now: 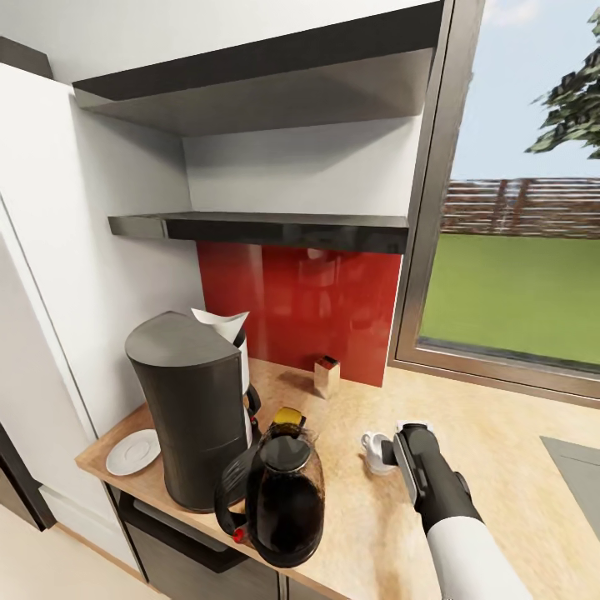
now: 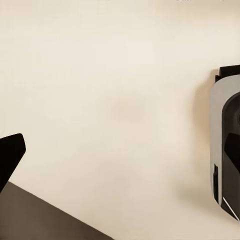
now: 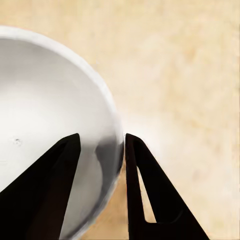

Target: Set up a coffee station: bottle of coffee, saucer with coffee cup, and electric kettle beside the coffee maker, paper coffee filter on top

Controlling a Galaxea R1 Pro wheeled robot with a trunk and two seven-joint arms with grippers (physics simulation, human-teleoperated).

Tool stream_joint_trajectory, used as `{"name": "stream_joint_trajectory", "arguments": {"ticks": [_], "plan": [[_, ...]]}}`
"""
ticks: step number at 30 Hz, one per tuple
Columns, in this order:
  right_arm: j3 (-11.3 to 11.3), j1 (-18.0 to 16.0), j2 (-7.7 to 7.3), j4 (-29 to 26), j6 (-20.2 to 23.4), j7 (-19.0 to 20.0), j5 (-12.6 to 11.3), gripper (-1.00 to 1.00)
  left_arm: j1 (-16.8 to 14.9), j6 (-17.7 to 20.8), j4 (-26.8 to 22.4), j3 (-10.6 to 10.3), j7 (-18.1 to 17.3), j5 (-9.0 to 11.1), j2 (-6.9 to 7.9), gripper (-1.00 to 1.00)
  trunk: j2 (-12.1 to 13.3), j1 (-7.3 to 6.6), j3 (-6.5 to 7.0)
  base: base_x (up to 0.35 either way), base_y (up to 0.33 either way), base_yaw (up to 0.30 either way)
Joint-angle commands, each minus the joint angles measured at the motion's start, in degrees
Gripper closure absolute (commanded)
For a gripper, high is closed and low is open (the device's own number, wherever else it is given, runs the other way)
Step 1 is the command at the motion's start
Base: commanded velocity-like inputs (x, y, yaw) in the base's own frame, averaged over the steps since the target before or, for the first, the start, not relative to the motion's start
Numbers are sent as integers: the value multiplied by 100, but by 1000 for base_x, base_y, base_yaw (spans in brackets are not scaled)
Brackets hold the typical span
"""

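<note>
The dark coffee maker [image 1: 196, 408] stands at the countertop's left end with a white paper filter [image 1: 221, 323] on top. A white saucer [image 1: 133, 452] lies left of it, bare. In front stands the black electric kettle [image 1: 283, 500], and the yellow-capped coffee bottle [image 1: 289, 419] peeks out behind it. The white coffee cup [image 1: 372, 446] sits on the counter right of the kettle. My right gripper [image 1: 387, 450] straddles its rim: in the right wrist view one finger is inside the cup [image 3: 45, 100] and one outside, the wall between them. One dark left fingertip [image 2: 11, 152] hangs over pale floor.
A small brown carton [image 1: 327, 375] stands by the red backsplash. Two dark shelves [image 1: 267, 227] hang above the wooden counter [image 1: 500, 433]. A window [image 1: 517, 275] frames the right side and a grey inset [image 1: 579, 467] sits at the counter's far right. A grey-and-black body [image 2: 227, 145] shows beside the floor.
</note>
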Motion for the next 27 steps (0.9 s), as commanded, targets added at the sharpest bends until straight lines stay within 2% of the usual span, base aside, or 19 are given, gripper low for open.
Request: {"name": "stream_joint_trajectory", "arguments": {"ticks": [1,6,8,27], "plan": [[-16,-2,6,-116,26,23,33,100,1,43,-10,3,10,-54,-2,-100,-4,2,-3,0,0,0],[-8,-2,14,-933,50,21,34,100,1,43,-10,3,11,-54,-9,-100,-4,2,-3,-124,0,0],[-8,-2,15,-1100,55,21,43,100,1,39,-10,3,11,-54,-9,-100,-4,2,-3,-299,0,0],[27,-2,15,-1188,57,-5,64,100,5,-1,-16,3,11,-45,-18,-100,-4,2,-3,-316,2,0]]}}
